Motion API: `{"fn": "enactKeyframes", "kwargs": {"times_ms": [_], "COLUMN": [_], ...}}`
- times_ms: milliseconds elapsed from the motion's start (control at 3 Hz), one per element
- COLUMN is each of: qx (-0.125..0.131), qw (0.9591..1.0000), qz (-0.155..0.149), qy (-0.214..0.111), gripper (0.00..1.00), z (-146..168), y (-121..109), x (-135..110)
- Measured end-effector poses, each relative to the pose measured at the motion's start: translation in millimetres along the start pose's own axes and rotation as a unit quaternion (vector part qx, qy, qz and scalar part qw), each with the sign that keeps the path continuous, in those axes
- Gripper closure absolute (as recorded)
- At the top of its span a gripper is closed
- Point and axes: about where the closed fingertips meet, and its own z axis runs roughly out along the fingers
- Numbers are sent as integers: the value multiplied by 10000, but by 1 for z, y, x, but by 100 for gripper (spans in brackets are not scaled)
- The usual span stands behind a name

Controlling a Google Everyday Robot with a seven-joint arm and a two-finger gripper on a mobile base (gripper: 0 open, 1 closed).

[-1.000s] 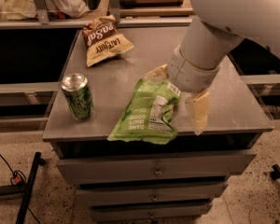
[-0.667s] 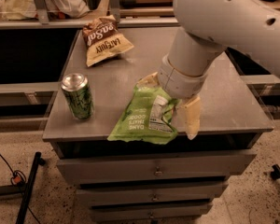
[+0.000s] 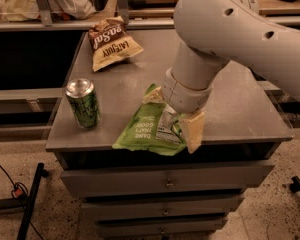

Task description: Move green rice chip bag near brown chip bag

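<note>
In the single camera view, one grey worktop [image 3: 240, 99] carried three things: two snack bags and one can. The green rice chip bag [image 3: 145, 129] lay flat at the near edge, slightly left of centre. The one hand [image 3: 172, 121] was lowered over the bag's right half, its two cream fingers [image 3: 193, 130] spread apart and unclenched, one at the bag's far corner and one at its near right side. The brown chip bag [image 3: 110, 43] lay at the far left, well apart. The green can [image 3: 83, 103] stood upright, left of the green bag.
</note>
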Motion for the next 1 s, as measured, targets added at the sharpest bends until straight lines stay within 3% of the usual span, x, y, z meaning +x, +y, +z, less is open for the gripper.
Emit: {"fn": "enactKeyframes", "kwargs": {"times_ms": [333,667,1000], "qx": [60,369,754], "qw": [9995,9935,9744], "qz": [187,714,1531], "qy": [-238,-812,-1461], "gripper": [41,65,88], "z": [0,-8,-21], "y": [-1,-3,-4], "x": [1,13,31]}}
